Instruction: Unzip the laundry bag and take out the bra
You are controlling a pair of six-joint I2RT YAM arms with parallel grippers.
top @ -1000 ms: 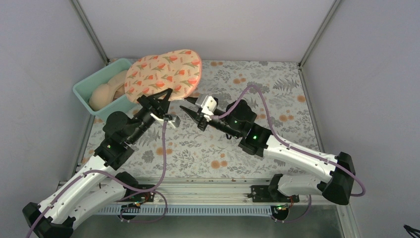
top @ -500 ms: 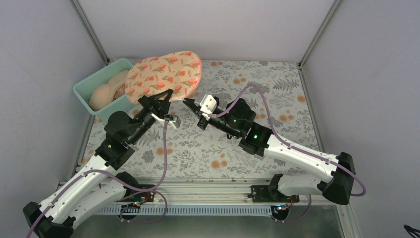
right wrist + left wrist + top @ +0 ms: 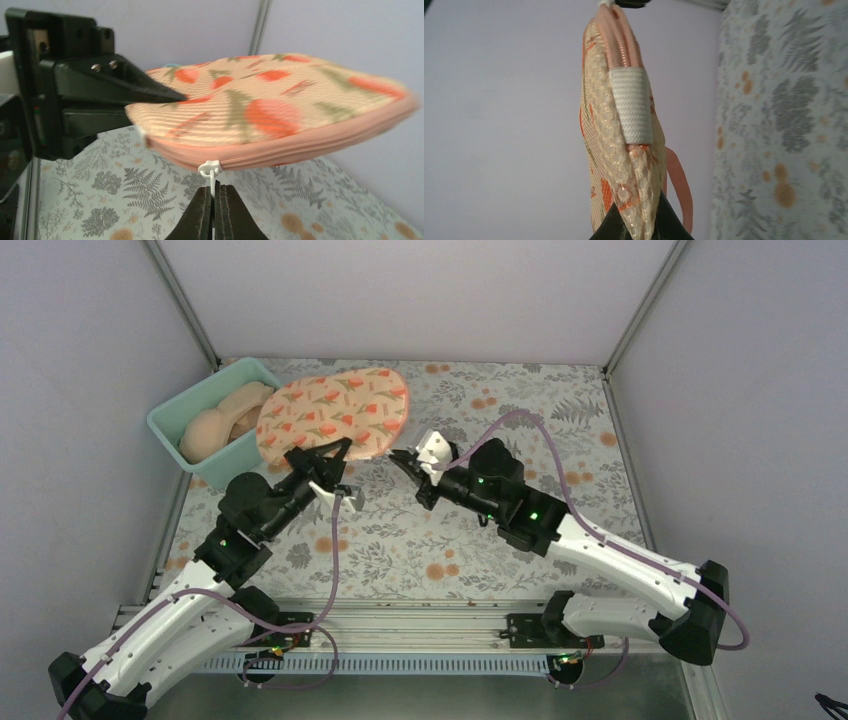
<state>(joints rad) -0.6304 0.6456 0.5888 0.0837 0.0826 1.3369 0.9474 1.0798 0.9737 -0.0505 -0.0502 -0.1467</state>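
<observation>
Left claw [image 3: 322, 452] holds bag [image 3: 335, 410] (right claw [image 3: 216, 194]: zip-pull [image 3: 210, 170], seemingly).

Laundry bag [image 3: 335, 412] at far left, broad floral face up toward the camera, its left end overlapping the teal tub's [image 3: 166, 421] right corner in view. Pale beige bras [image 3: 222, 417] lie in the tub. Left gripper [image 3: 322, 448] reaches up to the bag's near edge, fingers pinched shut on it. Right gripper [image 3: 403, 457] comes in from the right, tip at the bag's near right edge. Both arms stretch over the floral-print table [image 3: 470, 540]; purple cable loops over each
</observation>
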